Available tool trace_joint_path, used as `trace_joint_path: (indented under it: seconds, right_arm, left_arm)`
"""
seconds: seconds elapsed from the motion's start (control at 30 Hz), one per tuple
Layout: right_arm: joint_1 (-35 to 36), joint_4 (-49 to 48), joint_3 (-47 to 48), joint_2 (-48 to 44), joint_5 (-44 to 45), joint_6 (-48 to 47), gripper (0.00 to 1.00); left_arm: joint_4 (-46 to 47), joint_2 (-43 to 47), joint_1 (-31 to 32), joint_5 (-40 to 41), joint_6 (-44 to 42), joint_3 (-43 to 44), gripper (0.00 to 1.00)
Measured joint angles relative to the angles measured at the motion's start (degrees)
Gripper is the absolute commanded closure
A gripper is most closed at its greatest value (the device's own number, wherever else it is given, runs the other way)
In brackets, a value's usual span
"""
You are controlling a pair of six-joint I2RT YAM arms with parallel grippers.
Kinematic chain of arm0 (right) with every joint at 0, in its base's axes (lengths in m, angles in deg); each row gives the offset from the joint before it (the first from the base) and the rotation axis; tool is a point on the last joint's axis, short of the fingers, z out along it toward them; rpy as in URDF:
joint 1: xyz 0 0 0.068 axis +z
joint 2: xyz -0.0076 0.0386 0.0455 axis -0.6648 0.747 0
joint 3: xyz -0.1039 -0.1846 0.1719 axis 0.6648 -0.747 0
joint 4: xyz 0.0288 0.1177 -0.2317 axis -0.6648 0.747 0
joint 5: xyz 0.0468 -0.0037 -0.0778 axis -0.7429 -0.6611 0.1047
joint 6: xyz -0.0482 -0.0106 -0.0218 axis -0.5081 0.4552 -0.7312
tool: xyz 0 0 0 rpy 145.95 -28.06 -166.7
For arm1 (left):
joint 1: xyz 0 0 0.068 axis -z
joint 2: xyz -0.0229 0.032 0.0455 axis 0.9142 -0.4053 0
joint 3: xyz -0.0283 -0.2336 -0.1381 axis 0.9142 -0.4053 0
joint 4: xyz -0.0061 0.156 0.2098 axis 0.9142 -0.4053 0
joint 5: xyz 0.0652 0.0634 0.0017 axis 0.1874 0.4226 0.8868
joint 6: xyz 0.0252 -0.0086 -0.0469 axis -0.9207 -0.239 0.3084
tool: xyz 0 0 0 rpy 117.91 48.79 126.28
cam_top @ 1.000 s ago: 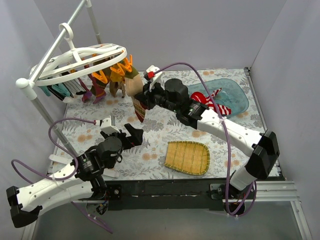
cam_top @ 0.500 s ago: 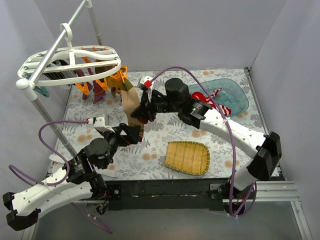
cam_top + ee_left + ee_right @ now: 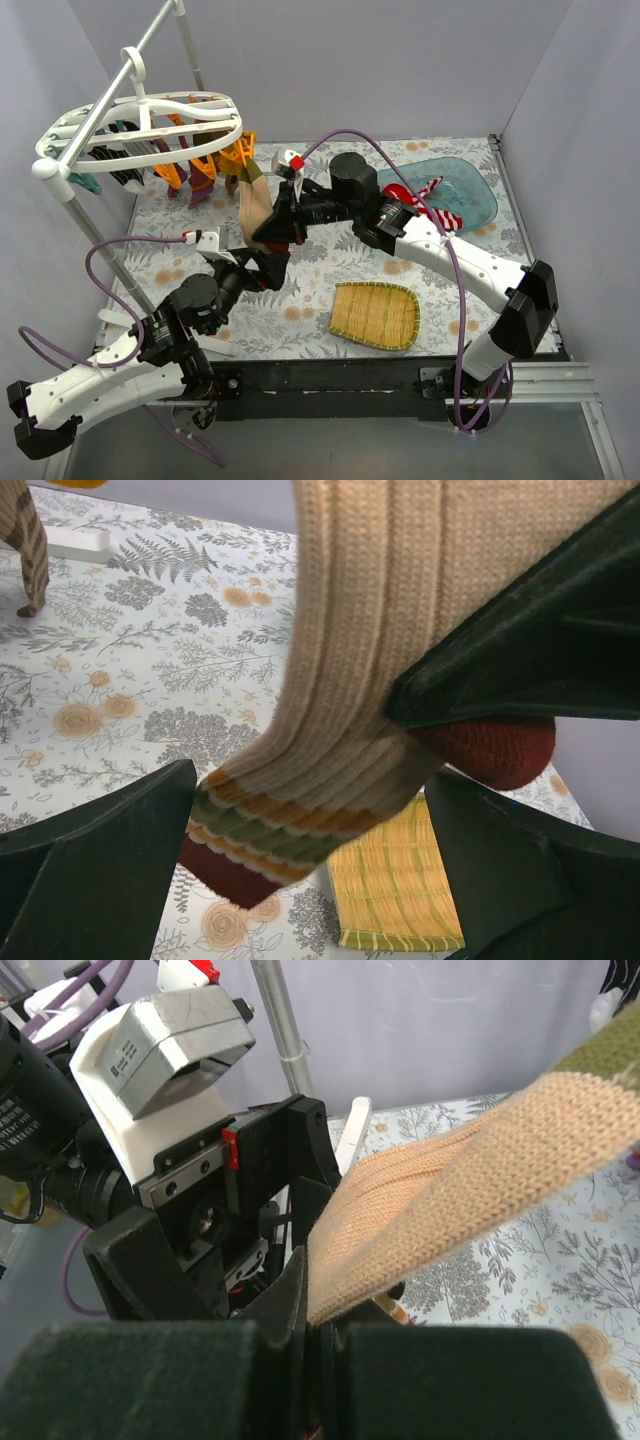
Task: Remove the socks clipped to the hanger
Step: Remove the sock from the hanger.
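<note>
The white hanger (image 3: pixel 140 125) hangs from its pole at the upper left, with several socks (image 3: pixel 180 170) clipped under it. A tan sock (image 3: pixel 255 200) with a striped cuff and maroon toe stretches down from an orange clip (image 3: pixel 243 155). My right gripper (image 3: pixel 275 228) is shut on this tan sock (image 3: pixel 450 1190), which is pinched between its pads (image 3: pixel 320 1330). My left gripper (image 3: pixel 262 268) stands open just below. Its fingers (image 3: pixel 100 870) sit on either side of the sock's striped end (image 3: pixel 290 820) without touching it.
A bamboo tray (image 3: pixel 375 315) lies on the floral cloth near the front. A blue tray (image 3: pixel 470 195) at the back right holds red-and-white striped socks (image 3: pixel 430 205). The grey-white pole stand (image 3: pixel 85 225) rises at the left. Another brown sock (image 3: pixel 30 550) dangles beyond.
My right gripper has pulled the tan sock down and to the left, and the hanger has swung left. My left arm has risen until its open fingers flank the sock's lower end.
</note>
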Motion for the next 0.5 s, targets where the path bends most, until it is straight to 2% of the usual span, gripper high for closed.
trace_joint_path:
  seconds: [0.1, 0.23, 0.33, 0.37, 0.47, 0.5]
  right_arm:
    - [0.0, -2.0, 0.0, 0.8, -0.7, 1.9, 0.99]
    - [0.0, -4.5, 0.0, 1.9, -0.9, 4.4, 0.99]
    - [0.0, -7.0, -0.5, 2.1, -0.9, 6.3, 0.99]
    - [0.0, -7.4, -0.6, 2.1, -0.8, 6.6, 0.96]
    - [0.0, -8.9, -1.5, 2.1, 0.2, 7.1, 0.78]
    - [0.0, -9.0, -1.8, 2.1, 0.8, 7.2, 0.65]
  left_arm:
    - [1.0, -1.0, 0.0, -0.7, -0.3, 0.0, 0.06]
    - [1.9, -2.7, 0.0, -1.3, -0.2, 0.0, 0.21]
    - [2.3, -4.2, 0.0, -1.5, 0.3, 0.0, 0.53]
    - [2.4, -4.6, 0.0, -1.6, 0.5, 0.0, 0.74]
    - [2.4, -5.1, 0.0, -1.8, 1.3, 0.0, 1.0]
    - [2.4, -5.1, 0.0, -1.8, 1.6, -0.1, 1.0]
